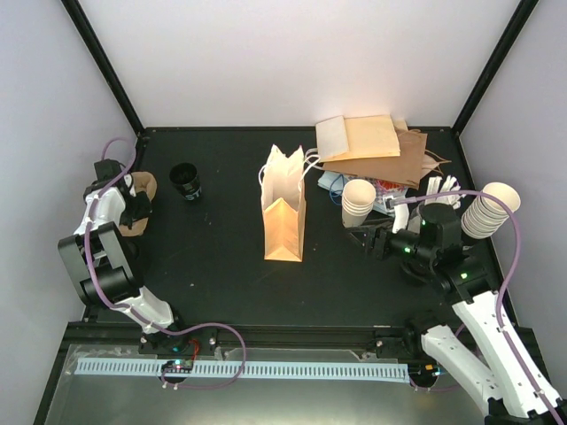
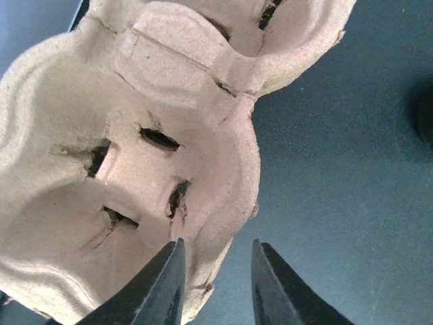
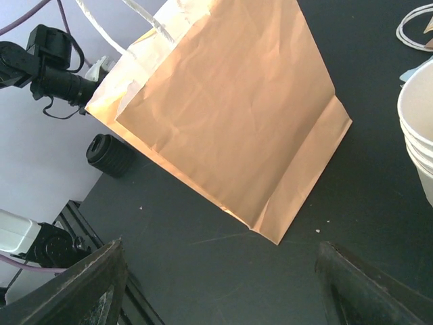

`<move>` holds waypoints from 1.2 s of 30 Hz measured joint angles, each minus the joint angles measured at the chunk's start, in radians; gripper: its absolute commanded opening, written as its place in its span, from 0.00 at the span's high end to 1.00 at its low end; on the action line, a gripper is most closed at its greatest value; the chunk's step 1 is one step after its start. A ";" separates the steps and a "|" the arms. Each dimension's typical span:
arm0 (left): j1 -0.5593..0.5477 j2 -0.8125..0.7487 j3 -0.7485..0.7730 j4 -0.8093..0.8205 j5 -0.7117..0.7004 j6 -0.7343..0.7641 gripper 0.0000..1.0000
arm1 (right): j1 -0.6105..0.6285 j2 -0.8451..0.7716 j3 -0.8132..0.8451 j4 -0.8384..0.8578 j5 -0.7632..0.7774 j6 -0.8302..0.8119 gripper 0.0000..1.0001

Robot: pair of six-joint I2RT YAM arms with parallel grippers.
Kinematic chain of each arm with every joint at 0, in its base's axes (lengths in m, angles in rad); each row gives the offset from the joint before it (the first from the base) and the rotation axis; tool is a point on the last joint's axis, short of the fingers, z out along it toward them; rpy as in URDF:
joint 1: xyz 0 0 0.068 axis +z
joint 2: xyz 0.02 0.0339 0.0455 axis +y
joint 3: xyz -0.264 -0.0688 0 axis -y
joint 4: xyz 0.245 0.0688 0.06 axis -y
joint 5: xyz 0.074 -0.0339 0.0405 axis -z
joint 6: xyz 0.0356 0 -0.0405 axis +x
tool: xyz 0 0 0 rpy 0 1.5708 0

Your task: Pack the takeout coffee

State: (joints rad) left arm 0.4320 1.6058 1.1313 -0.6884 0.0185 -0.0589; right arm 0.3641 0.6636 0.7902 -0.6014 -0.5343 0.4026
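Observation:
The takeout coffee is out of view; no lidded cream cup shows. A brown paper bag (image 1: 283, 217) (image 3: 230, 101) stands upright mid-table with its mouth open. My left gripper (image 1: 137, 205) (image 2: 216, 244) is at the far left over a brown pulp cup tray (image 1: 142, 190) (image 2: 135, 135). Its jaws are narrowed and straddle the tray's rim: one finger lies over the tray and the other stands off the edge with a gap. My right gripper (image 1: 368, 239) (image 3: 220, 249) hangs wide open and empty over bare table, right of the bag's base.
A black ribbed stack of lids (image 1: 186, 181) (image 3: 108, 156) stands left of the bag. Stacks of lidless cream cups (image 1: 358, 202) (image 1: 489, 211) (image 3: 419, 128) sit at the right. Flat paper bags (image 1: 372, 146) lie at the back right.

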 measured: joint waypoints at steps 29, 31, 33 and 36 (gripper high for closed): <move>0.003 0.073 0.024 -0.022 0.224 -0.023 0.67 | 0.000 0.044 0.000 0.012 -0.029 0.000 0.21; -0.004 0.094 0.026 -0.022 0.274 -0.024 0.68 | 0.000 0.044 0.000 0.012 -0.029 0.000 0.21; -0.010 0.107 0.026 -0.026 0.297 -0.024 0.72 | 0.000 0.044 0.000 0.011 -0.028 0.000 0.21; -0.018 0.109 0.026 -0.029 0.297 -0.027 0.73 | 0.000 0.044 0.000 0.011 -0.028 0.000 0.21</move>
State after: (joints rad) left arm 0.4137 1.7145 1.1576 -0.7174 0.3157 -0.0860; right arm 0.3641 0.7078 0.7898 -0.5903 -0.5621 0.4023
